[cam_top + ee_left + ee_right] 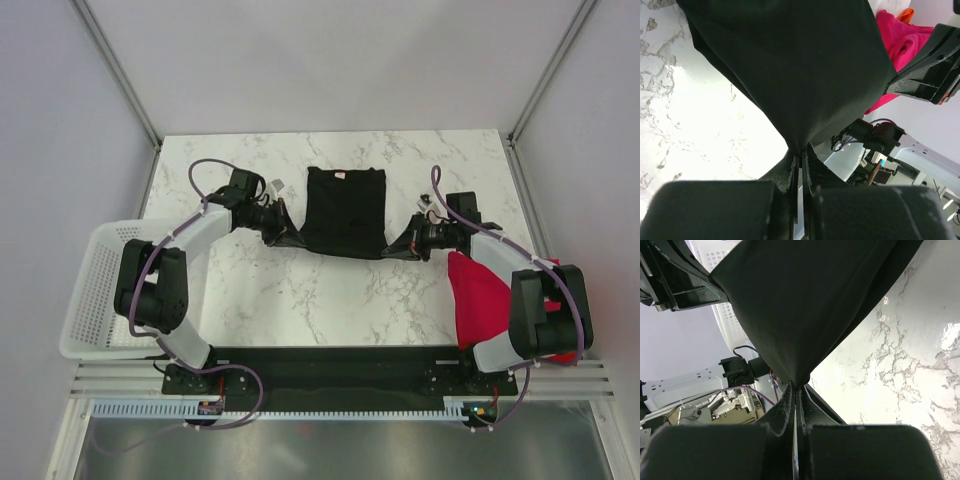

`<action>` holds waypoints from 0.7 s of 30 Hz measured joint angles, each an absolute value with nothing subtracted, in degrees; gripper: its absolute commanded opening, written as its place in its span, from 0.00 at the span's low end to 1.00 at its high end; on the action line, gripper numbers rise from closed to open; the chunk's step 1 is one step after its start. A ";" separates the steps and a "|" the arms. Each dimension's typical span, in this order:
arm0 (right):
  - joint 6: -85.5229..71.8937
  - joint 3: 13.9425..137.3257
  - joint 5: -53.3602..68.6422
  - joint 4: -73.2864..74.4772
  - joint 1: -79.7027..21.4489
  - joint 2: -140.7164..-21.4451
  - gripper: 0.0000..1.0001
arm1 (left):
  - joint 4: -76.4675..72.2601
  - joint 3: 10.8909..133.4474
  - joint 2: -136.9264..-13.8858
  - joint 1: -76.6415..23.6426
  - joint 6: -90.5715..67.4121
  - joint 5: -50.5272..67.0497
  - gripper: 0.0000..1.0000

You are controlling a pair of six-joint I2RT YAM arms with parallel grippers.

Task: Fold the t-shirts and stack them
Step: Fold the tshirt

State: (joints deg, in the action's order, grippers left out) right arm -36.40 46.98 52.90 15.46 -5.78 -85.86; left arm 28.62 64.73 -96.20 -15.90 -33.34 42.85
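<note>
Black t-shirt (345, 208) lies mid-tabletop, its collar end toward the far edge and its near hem pulled out at both corners. The left fingers (806, 164) are clenched on the left corner and the right fingers (790, 405) on the right one; in each wrist view the cloth fans out taut from the pinch. It looks a light, limp knit that will sag between the two grips and crease wherever it slackens, so I judge the hem corners the right places to hold, kept level and equally tensioned while the fold is carried over. A magenta-red shirt (478, 295) with an orange-red one (907, 14) showing behind it sits at the tabletop's right edge, beside the right arm, apparently the stack. A white mesh basket (92, 285) hangs off the left edge. The marble-patterned tabletop (300, 290) is glossy, throws glare, and should let cloth slide easily. Pale walls and metal frame posts close the space in.
</note>
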 measured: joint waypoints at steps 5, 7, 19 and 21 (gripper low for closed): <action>-35.99 46.00 52.88 16.38 -5.78 -84.14 0.00 | 28.64 64.69 -94.39 -15.90 -33.15 42.48 0.02; -35.75 45.95 52.88 16.84 -5.78 -83.88 0.00 | 28.64 64.62 -94.19 -15.90 -33.08 42.44 0.02; -35.70 53.91 50.96 13.06 -5.61 -92.64 0.01 | 28.86 73.63 -103.18 -15.68 -29.04 40.73 0.02; -35.51 60.12 50.52 11.88 -5.32 -97.86 0.01 | 29.17 80.29 -107.98 -15.16 -27.49 39.97 0.02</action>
